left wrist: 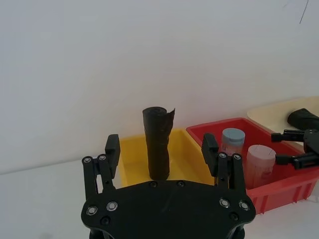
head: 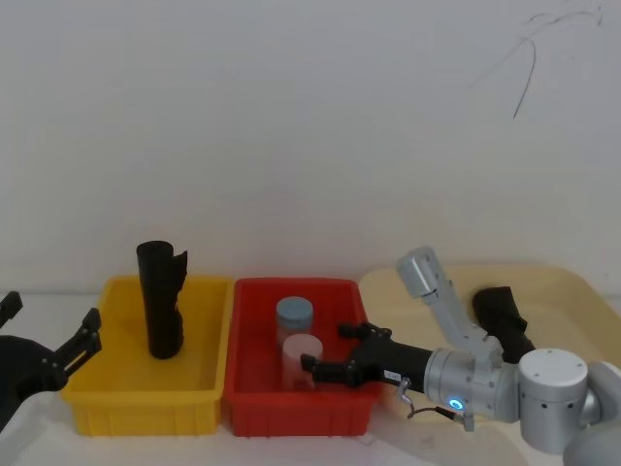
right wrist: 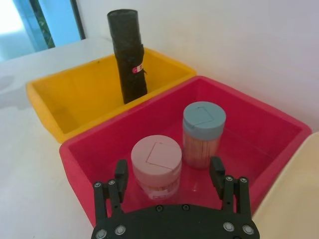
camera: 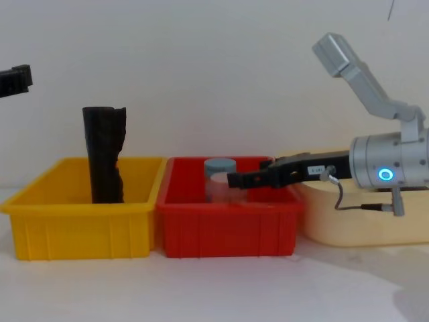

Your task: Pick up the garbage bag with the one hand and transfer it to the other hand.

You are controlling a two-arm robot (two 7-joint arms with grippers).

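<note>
Progress: nothing is picked up yet; the grab and the handover are both left.
Garbage bag [head: 160, 301]: stands upright in the yellow bin [head: 92, 398].
Left gripper [left wrist: 162, 149]: spread, empty, short of that bin.
Right gripper [right wrist: 169, 174]: spread, empty, over the red bin [right wrist: 269, 124].
Red bin: blue-lidded jar [right wrist: 203, 133] and pink-lidded jar [right wrist: 156, 167].
Cream tray [head: 563, 286]: second black roll [head: 503, 320].

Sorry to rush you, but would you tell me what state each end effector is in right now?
Left end effector: open, holding nothing, short of the yellow bin.
Right end effector: open, holding nothing, over the red bin.
</note>
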